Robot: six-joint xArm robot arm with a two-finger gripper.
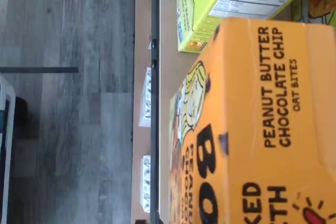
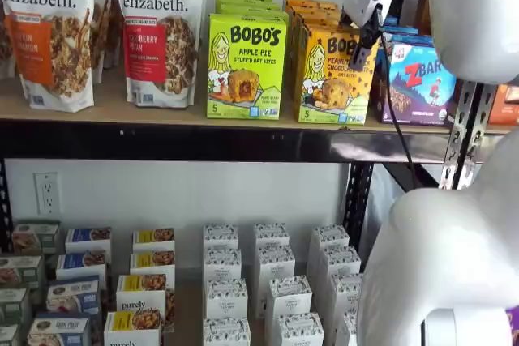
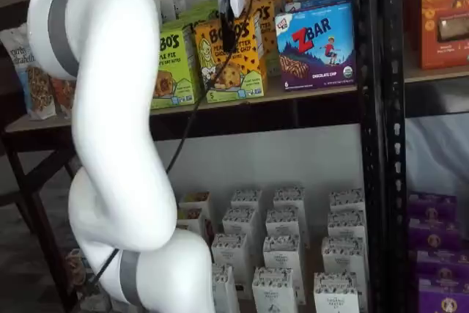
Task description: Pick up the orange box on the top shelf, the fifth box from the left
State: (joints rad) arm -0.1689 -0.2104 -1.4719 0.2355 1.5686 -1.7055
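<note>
The orange box [image 2: 323, 79] is a yellow-orange BOBO'S Peanut Butter Chocolate Chip carton. It stands upright at the front of the top shelf [image 2: 122, 113] in both shelf views, with more of the same cartons behind it. It also shows in a shelf view [image 3: 245, 64] and fills much of the wrist view [image 1: 262, 129]. My gripper [image 2: 362, 50] hangs right in front of the box's upper right part, and its black fingers overlap the box face. In a shelf view the gripper [image 3: 229, 33] shows as one dark finger. No gap shows between the fingers, and no grasp shows.
A green Apple Pie box [image 2: 246, 66] stands left of the orange box and a blue ZBar box [image 2: 422, 83] right of it. Granola bags [image 2: 162, 30] are further left. Small white cartons [image 2: 268, 281] fill the lower shelf. A black upright [image 3: 377, 144] stands at the right.
</note>
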